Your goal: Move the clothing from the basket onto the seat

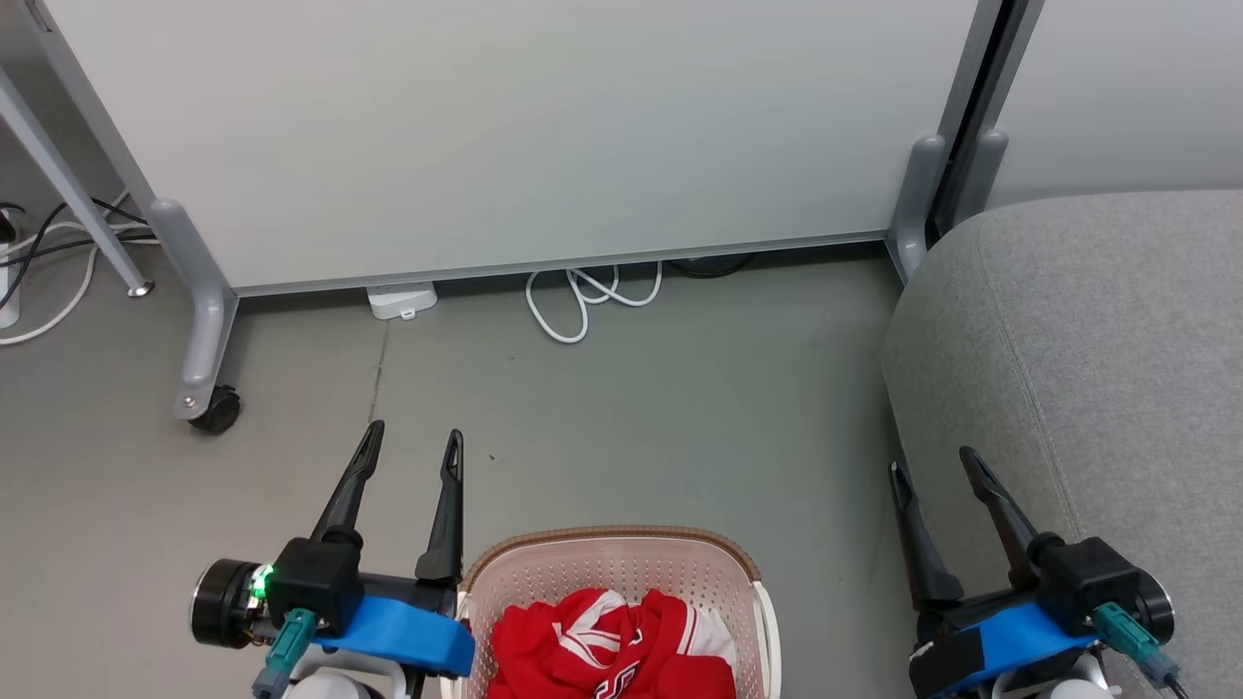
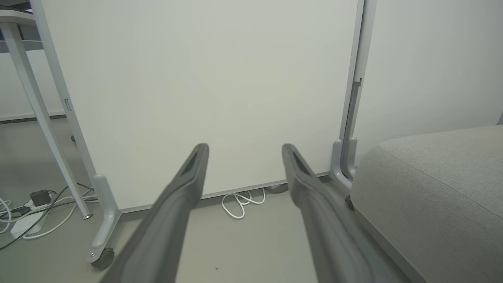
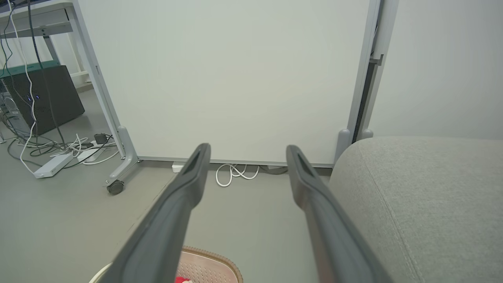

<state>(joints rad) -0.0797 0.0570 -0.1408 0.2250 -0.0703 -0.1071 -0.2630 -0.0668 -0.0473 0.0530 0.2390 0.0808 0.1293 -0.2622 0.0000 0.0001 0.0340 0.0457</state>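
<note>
From the head, you see the clothing (image 1: 602, 650) bunched in the basket (image 1: 612, 535) on the floor (image 1: 680, 408), with the seat (image 1: 1088, 369) to its right. Your left gripper (image 1: 416, 430) is just beside the basket and your right gripper (image 1: 930, 460) is at the seat's edge, both spread and empty. At your left wrist, the fingers (image 2: 184, 188) frame a white cable (image 2: 239, 202). At your right wrist, the basket rim and a bit of clothing peek in below.

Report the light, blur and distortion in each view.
Head view: soft, even light, no glare; sharp throughout, a thin shadow under the partition. Left wrist view: the left tool goes soft towards the bottom edge; the partition's uprights lean outward. Right wrist view: the right tool blurs the same way near the lens; the seat is crisp.
</note>
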